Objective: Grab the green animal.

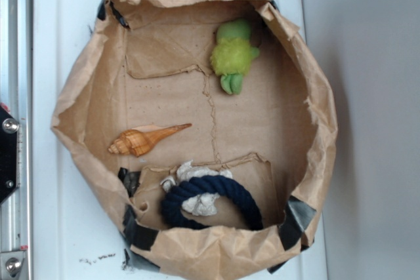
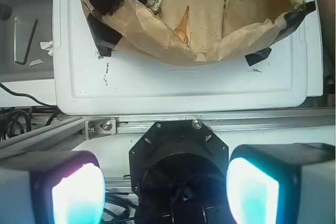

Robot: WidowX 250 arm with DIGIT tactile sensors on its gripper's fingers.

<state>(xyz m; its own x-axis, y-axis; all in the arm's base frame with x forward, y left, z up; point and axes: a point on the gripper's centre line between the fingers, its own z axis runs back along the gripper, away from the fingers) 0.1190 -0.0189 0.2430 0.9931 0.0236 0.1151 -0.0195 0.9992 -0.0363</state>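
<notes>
Exterior view: we saw the fuzzy lime green animal (image 1: 233, 55) lying lengthwise, smooth pale feet toward the seashell (image 1: 146, 139); in the wrist view our gripper (image 2: 165, 190) gaped wide.

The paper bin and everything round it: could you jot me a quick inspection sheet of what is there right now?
Surface: white tray holding a brown paper bin patched with black tape.
Job's things: green animal lies at one end of the bin floor, untouched.
Clutter: seashell mid-floor; blue rope ring at the opposite end, with a pale lump in its middle.
Grippers: gripper open, outside the bin, holding nothing.
Cables: black cables beside the tray in the wrist view.
Surroundings: metal rail along the tray's edge; hex key in a side tray.
</notes>
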